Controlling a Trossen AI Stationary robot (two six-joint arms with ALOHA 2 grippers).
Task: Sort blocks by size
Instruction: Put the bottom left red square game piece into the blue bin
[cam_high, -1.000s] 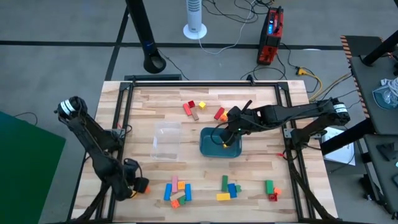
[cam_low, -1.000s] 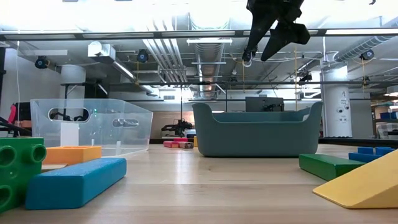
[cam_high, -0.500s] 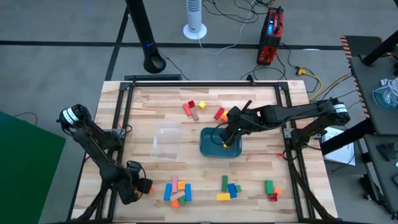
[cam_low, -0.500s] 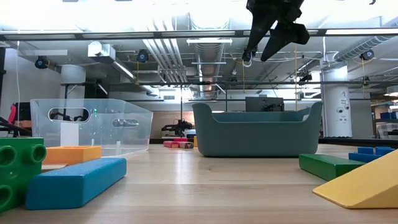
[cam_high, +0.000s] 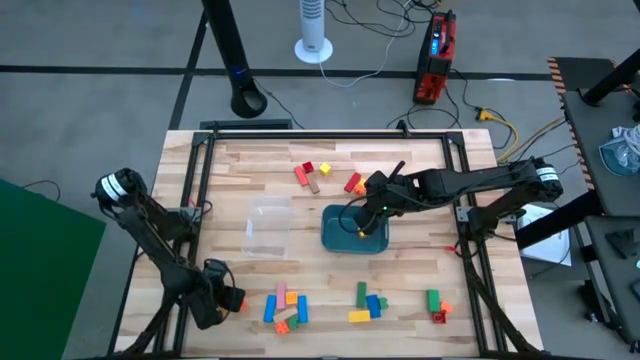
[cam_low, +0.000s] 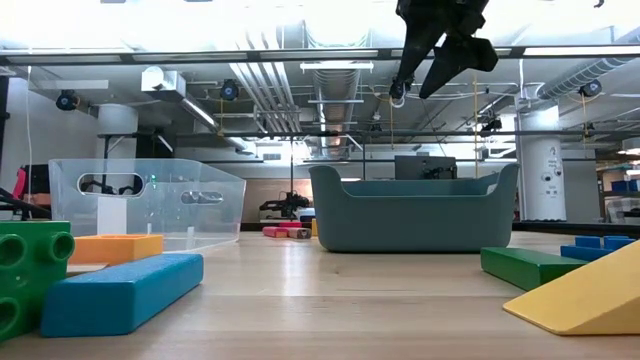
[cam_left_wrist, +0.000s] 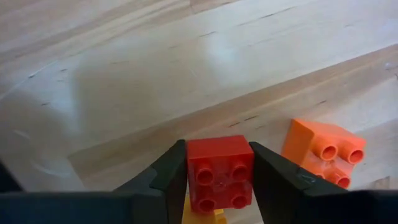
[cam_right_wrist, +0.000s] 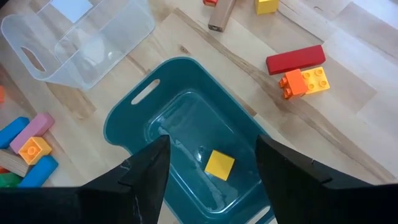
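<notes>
My left gripper (cam_high: 228, 298) is at the table's near left, shut on a red studded cube (cam_left_wrist: 219, 177). An orange studded block (cam_left_wrist: 323, 152) lies on the wood just beside it. My right gripper (cam_high: 362, 218) hangs open above the teal tray (cam_high: 340, 240), nothing between its fingers (cam_right_wrist: 152, 165). A yellow cube (cam_right_wrist: 219, 163) lies on the tray's floor. The clear container (cam_high: 267, 225) stands left of the tray. Loose blocks lie in near groups (cam_high: 285, 305), (cam_high: 368, 303), (cam_high: 435, 303) and a far group (cam_high: 312, 175). My left gripper pinches the red cube by two opposite side faces (cam_left_wrist: 191, 174) between its two fingers. The fingers come from above, pointing down, and the cube's studded top faces up at the wrist camera. Whether the cube is clear of the table, I cannot tell.
A red bar (cam_right_wrist: 295, 58) and an orange-yellow block (cam_right_wrist: 305, 79) lie beyond the tray's far side. In the low view a green brick (cam_low: 30, 265), a blue bar (cam_low: 125, 290) and a yellow wedge (cam_low: 580, 295) lie near the front edge. Bare wood stretches between container and near blocks.
My left arm has edged a little toward the table's right with the red cube still in its fingers, then stayed put. My right gripper has kept still above the tray.
</notes>
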